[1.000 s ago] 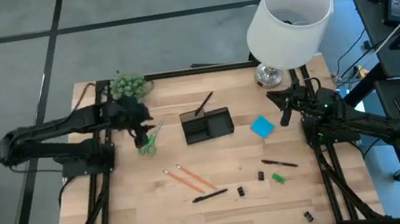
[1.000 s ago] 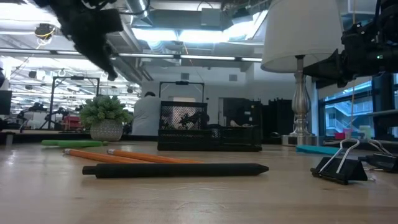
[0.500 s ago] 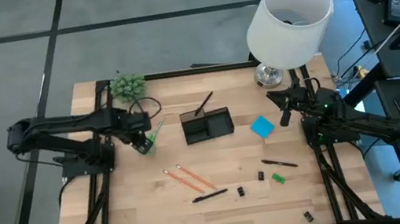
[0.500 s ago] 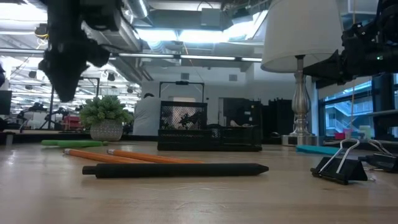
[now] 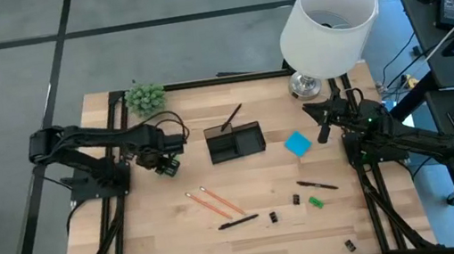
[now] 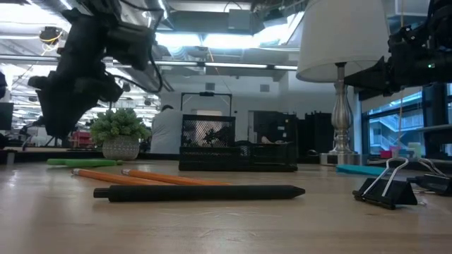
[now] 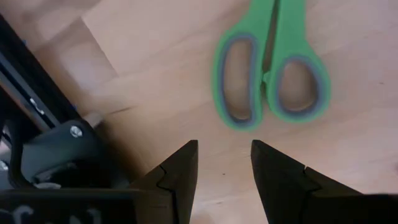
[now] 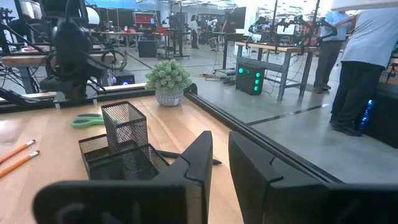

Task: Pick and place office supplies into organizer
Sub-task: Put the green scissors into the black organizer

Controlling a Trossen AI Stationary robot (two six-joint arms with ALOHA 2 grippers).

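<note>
Scissors with green handles lie flat on the bench at the left of the high frame, mostly covered there by the left hand, which hangs over them just below the potted plant. In the left wrist frame that hand's two dark fingers stand apart with a clear gap, released and gripping nothing, the scissor loops just beyond their tips. Toward the centre of the high frame, the black organizer sits on the bench with a black pen lying behind it. Below it, in the lower middle, lie two orange pencils and another black pen, then small black clips. Right of the organizer rests the blue sticky-note pad, with a further pen and a small green piece beneath it. At the right of the frame, the right hand waits beside the lamp base, its fingers parted and empty.
</note>
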